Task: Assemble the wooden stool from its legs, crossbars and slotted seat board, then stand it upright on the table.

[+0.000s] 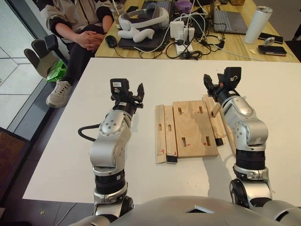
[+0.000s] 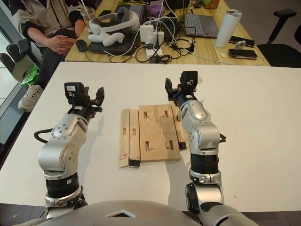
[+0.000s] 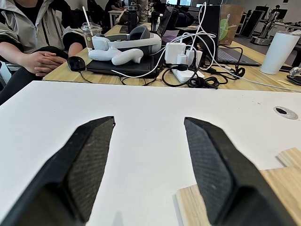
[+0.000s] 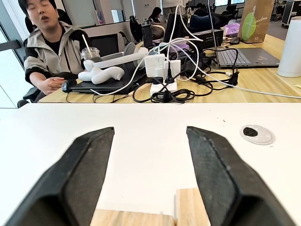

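Left pincer (image 3: 148, 123) and right pincer (image 4: 149, 129) (both spread, empty) hover near the seat board (image 1: 194, 127), wide table (image 1: 141, 75) beyond.

A white virtual-reality headset (image 1: 143, 19), a black computer mouse (image 1: 111, 41), a tangle of white chargers and black cables (image 1: 186, 40), a grey laptop (image 1: 230, 21) and a tall white tumbler (image 1: 257, 24) crowded the far wooden desk (image 1: 141, 53).

Silver arms (image 1: 110, 141), black cable (image 1: 87, 134), black-padded fingers (image 3: 91, 165)
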